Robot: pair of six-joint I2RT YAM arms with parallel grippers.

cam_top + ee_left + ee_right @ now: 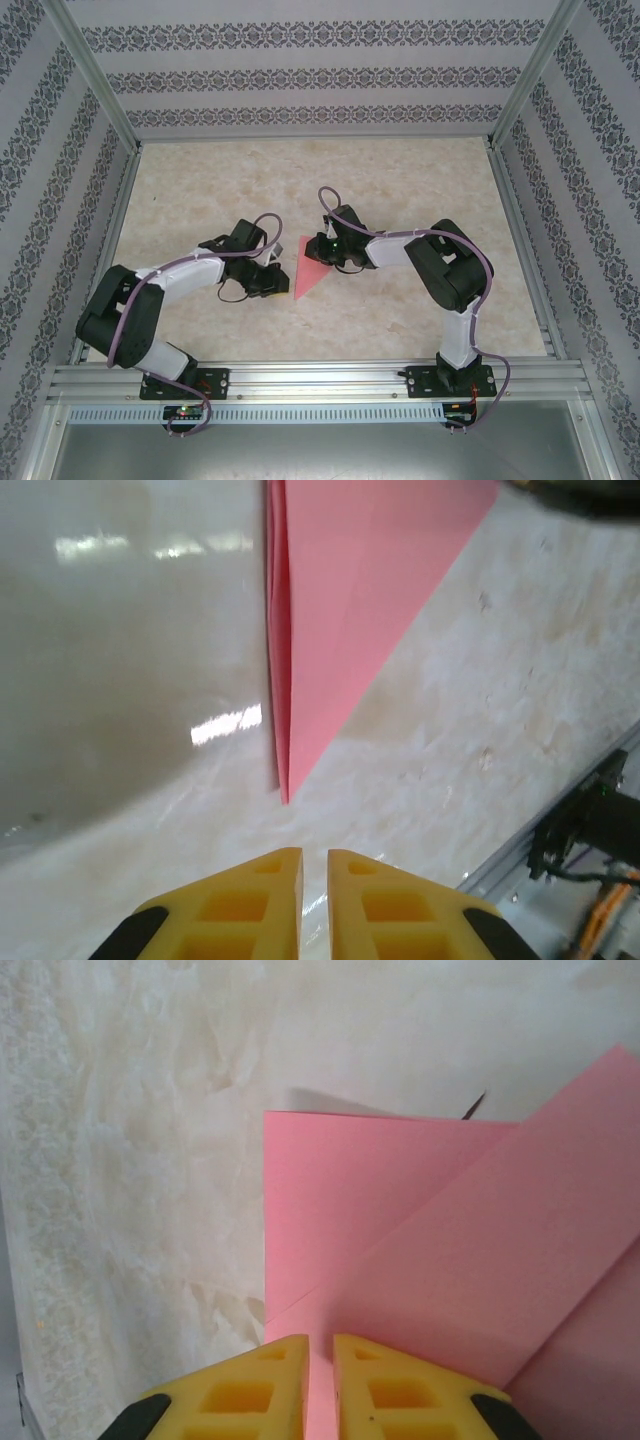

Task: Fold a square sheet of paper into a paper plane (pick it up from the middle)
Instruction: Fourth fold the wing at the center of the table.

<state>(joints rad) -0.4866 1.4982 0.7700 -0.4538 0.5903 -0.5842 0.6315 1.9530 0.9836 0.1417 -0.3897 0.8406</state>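
Folded pink paper lay flat mid-table, tip toward the near edge; my left gripper hung barely parted, empty, short of that tip; my right gripper sat over it, grip untellable; mid-fold, I judged; next needed a flap pinched.

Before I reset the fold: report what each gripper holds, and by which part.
Left gripper: nothing; the paper lies ahead of it, untouched. Right gripper: over the paper's wide end, whether pinching cannot be told.
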